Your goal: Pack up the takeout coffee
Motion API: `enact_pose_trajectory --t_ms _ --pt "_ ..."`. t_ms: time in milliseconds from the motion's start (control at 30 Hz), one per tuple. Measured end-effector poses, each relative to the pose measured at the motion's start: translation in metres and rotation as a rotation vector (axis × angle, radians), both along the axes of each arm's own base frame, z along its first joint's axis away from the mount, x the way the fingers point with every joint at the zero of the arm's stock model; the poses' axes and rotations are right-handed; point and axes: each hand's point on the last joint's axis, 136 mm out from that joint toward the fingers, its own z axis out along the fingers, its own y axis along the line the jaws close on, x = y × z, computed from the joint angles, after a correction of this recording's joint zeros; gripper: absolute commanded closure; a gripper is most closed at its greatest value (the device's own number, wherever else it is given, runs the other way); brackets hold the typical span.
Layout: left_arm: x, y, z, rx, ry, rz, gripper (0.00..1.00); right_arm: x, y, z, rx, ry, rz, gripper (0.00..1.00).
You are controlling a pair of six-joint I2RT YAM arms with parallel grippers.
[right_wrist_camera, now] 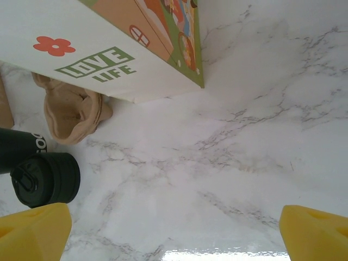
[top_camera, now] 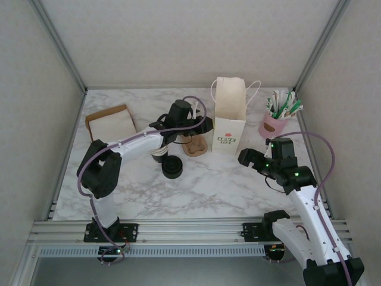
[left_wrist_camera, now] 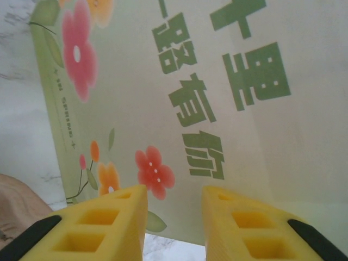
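Takeout coffee (top_camera: pixel 172 168) stands upright beside separate black lids mid-tabletop, outside the paper bag (top_camera: pixel 229 119) near the far edge, whose contents cannot be made out. An empty pulp carrier (top_camera: pixel 195 146) sits between them. The left gripper (left_wrist_camera: pixel 174 190) is nearer, narrowly parted and empty, but faces the bag. The right gripper (right_wrist_camera: pixel 174 231), spread wide, has the coffee to its left.

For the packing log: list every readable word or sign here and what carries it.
"LOVE LIFE": green, on the paper bag, front.
"路有你" and "里": green, on the bag's side; other characters are cut off.
Small print along that side's edge: too small to read.
White letters on the black cup: cut off.
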Motion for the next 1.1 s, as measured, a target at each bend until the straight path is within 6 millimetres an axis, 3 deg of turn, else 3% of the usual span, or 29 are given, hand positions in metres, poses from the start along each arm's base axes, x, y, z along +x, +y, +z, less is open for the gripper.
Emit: enact_pose_trajectory --t_ms 467,700,933,1100 --pt "-0.039 -0.039 -0.006 -0.006 0.026 -0.089 0.69 -0.001 -0.013 -0.018 -0.074 0.076 -0.046 0.01" --pt "-0.046 -0.029 -0.013 0.015 0.025 -0.066 0.65 -0.001 -0.022 -0.021 -0.098 0.095 -0.103 0.01" --pt "-0.052 -0.012 0.024 -0.003 -0.044 -0.026 0.48 -0.002 -0.023 -0.008 -0.078 0.044 -0.127 0.01" --pt "-0.056 0.007 0.052 0.0 -0.107 0.011 0.27 -0.006 -0.021 0.004 -0.05 -0.008 -0.111 0.01"
